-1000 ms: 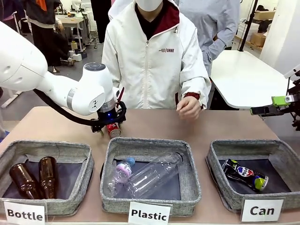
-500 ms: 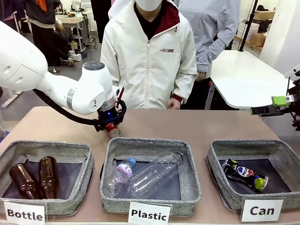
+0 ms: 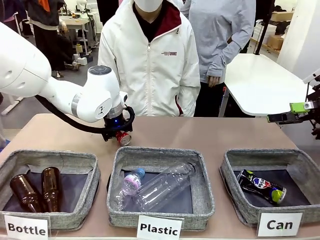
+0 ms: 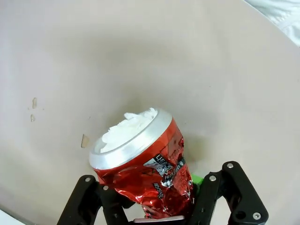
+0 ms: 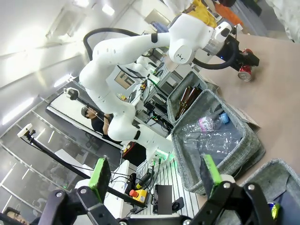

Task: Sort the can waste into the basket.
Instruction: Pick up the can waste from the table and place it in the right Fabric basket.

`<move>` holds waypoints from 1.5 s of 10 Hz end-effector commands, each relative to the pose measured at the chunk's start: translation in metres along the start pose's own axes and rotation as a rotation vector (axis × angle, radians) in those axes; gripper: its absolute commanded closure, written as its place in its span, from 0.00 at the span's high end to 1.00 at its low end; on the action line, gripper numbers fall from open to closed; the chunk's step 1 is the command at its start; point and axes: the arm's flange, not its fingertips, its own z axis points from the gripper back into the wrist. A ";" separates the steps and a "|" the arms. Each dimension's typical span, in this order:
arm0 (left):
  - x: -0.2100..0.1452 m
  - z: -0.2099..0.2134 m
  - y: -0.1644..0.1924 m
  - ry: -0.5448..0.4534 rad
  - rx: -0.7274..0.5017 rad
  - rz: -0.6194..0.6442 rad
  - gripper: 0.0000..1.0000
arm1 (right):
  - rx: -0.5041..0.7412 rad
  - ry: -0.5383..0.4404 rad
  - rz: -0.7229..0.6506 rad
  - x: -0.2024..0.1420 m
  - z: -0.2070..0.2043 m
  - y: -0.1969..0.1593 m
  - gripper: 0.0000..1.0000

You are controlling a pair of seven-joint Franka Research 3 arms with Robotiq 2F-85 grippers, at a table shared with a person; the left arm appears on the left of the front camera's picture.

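Observation:
A crushed red can (image 3: 123, 138) sits low over the table, just behind the middle basket, with my left gripper (image 3: 119, 134) shut on it. The left wrist view shows the red can (image 4: 145, 164) tilted, its silver rim up, pinched between the black fingers (image 4: 89, 201). A dark blue can (image 3: 261, 186) lies in the grey basket (image 3: 234, 200) carded "Can" (image 3: 279, 224) at the front right. My right gripper (image 3: 295, 112) hovers open above that basket's far right side. In its own view the right gripper (image 5: 154, 173) has both green pads (image 5: 101, 173) spread, with nothing between them.
The "Plastic" basket (image 3: 117, 200) holds clear bottles and the "Bottle" basket (image 3: 92, 192) holds two brown ones. A person in a white jacket (image 3: 150, 65) stands at the far edge, hands off the table. Bare tabletop (image 3: 210, 135) lies behind the baskets.
My left gripper has shut on the red can. The person's hand has left the table's far edge, and the person has shifted a little to the left.

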 end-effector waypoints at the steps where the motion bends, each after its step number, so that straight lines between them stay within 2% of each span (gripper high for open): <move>1: 0.004 0.024 0.007 -0.021 -0.046 -0.018 0.00 | 0.006 0.006 0.021 -0.001 0.001 0.001 1.00; 3: 0.002 0.069 0.021 -0.024 -0.114 -0.065 0.00 | 0.006 0.006 0.021 -0.001 0.001 0.001 1.00; 5: -0.012 0.139 0.049 0.115 -0.210 -0.294 0.00 | 0.006 0.006 0.021 -0.001 0.001 0.001 1.00; 7: -0.036 0.200 0.089 0.144 -0.303 -0.524 0.00 | 0.006 0.006 0.021 -0.001 0.001 0.001 1.00; 9: -0.072 0.235 0.131 0.119 -0.386 -0.801 0.00 | 0.006 0.006 0.021 -0.001 0.001 0.001 1.00; 10: -0.089 0.243 0.147 0.085 -0.427 -0.922 0.00 | 0.006 0.006 0.021 -0.001 0.001 0.001 1.00; 11: -0.106 0.246 0.159 0.019 -0.461 -1.104 0.00 | 0.006 0.006 0.021 -0.001 0.001 0.001 1.00; 12: -0.125 0.243 0.172 -0.208 -0.472 -1.382 0.00 | 0.006 0.006 0.021 -0.001 0.001 0.001 1.00; 13: -0.140 0.237 0.181 -0.292 -0.474 -1.625 0.00 | 0.006 0.006 0.021 -0.001 0.001 0.001 1.00; 14: -0.145 0.234 0.185 -0.329 -0.437 -1.781 0.00 | 0.006 0.006 0.021 -0.001 0.001 0.001 1.00; 15: -0.147 0.235 0.181 -0.326 -0.453 -1.865 0.00 | 0.006 0.006 0.021 -0.001 0.001 0.001 1.00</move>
